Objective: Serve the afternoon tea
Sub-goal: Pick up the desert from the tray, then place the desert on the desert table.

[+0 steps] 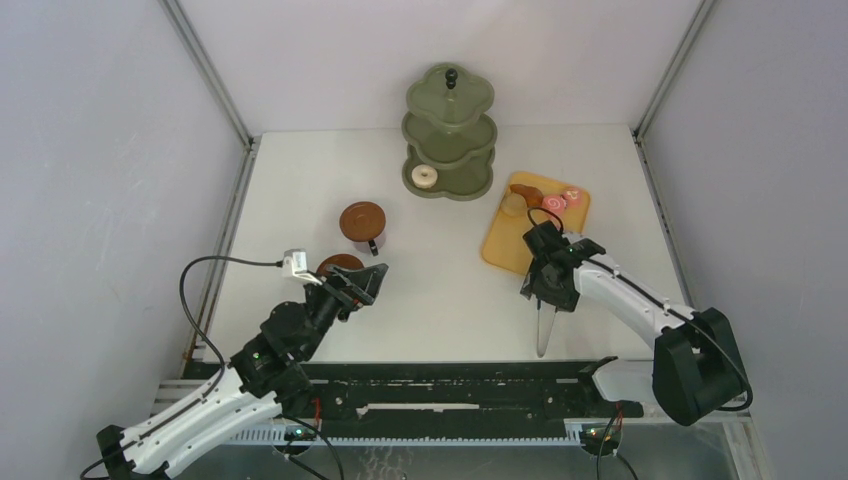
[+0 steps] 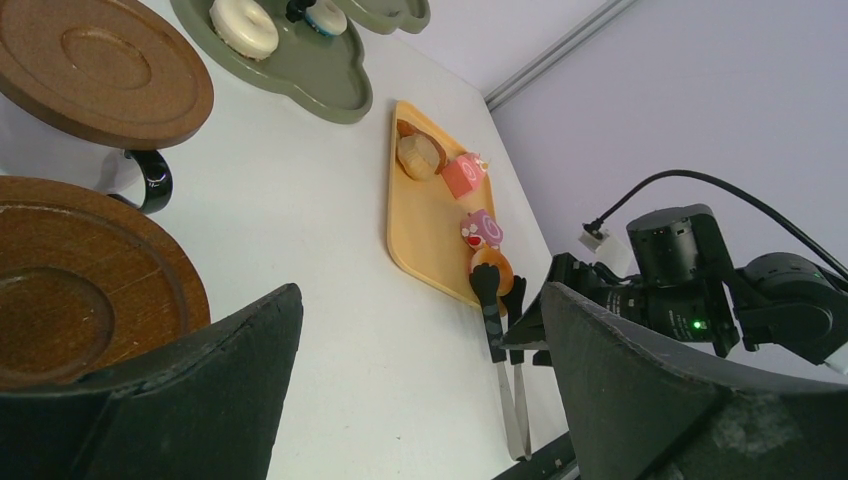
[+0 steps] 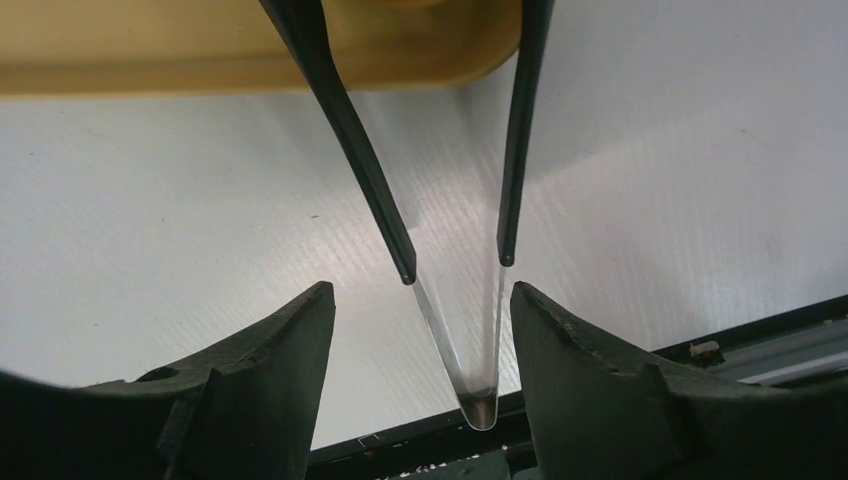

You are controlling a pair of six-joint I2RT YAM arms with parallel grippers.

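Observation:
The olive-green stand [image 1: 450,130] is at the back, with a white donut [image 1: 425,176] on its bottom tier, also in the left wrist view [image 2: 243,25]. A bun [image 2: 418,155], two pink cakes [image 2: 463,175] and an orange donut [image 2: 492,265] lie on the tray [image 2: 430,220]. Two brown saucers [image 1: 362,221] rest on cups. My left gripper [image 1: 365,283] is open and empty beside the near saucer [image 2: 80,290]. My right gripper [image 1: 548,290] is open, its jaws either side of the black tongs [image 3: 455,300] without touching them.
The orange-yellow tray [image 1: 535,225] sits right of the stand. The tongs [image 1: 541,330] point from the tray's near edge toward the black rail at the table's front. Grey walls stand on both sides.

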